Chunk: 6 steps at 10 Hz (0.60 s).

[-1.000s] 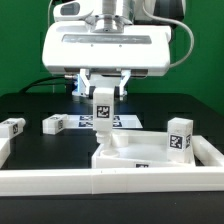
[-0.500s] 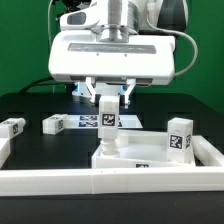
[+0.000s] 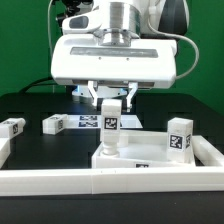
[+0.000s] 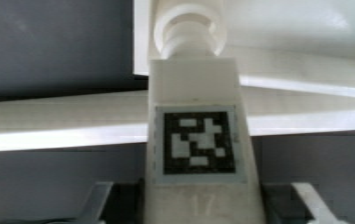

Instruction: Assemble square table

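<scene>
Exterior view: over the last second the gripper (image 3: 111,99) has come down and drifted slightly toward the exterior view's right, carrying its leg (image 3: 111,124) with it. The leg's tag now sits lower and closer to the square slab (image 3: 145,158) than it did a second ago. The fingers are closed on the leg's upper end, one on each side, and spread only as far as the leg is wide. The leg's long axis is upright with its tag facing the camera, and its narrower lower end points down and meets the slab at the corner on the exterior view's left. The slab lies flat near the front edge of the black table (image 3: 30,148), just behind the long border rail (image 3: 110,183). A second leg (image 3: 179,139) stands upright at the slab's corner on the exterior view's right. Two loose legs (image 3: 53,124) (image 3: 12,128) lie toward the table's edge on the exterior view's left, and the marker board (image 3: 88,122) lies flat behind the held leg.

Wrist view: the leg (image 4: 195,140) runs straight away from the camera, tag up, and its rounded far end reaches the white slab (image 4: 295,45). Dark finger pads (image 4: 117,200) flank its near end.
</scene>
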Tool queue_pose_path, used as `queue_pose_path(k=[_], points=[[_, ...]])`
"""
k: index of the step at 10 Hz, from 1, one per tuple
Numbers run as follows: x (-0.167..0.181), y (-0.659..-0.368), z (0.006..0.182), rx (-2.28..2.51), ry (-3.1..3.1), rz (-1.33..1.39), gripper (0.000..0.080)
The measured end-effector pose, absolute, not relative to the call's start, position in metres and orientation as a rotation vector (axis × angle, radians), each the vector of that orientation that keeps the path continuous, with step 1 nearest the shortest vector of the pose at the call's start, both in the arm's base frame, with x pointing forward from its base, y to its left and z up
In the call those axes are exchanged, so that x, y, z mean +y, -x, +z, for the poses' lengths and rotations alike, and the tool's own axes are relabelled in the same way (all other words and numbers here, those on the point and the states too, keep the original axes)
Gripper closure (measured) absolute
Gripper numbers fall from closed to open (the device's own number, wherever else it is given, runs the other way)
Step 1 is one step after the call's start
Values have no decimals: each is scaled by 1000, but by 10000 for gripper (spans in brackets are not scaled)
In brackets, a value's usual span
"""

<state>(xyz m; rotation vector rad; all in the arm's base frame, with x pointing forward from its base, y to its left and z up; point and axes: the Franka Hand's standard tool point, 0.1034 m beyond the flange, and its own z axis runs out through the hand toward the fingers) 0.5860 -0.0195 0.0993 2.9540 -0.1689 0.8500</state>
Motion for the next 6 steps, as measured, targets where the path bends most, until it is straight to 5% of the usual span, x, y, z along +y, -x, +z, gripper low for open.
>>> queue_pose_path(k=[6], points=[[-19,-582,88,-157,-2938,863,508]])
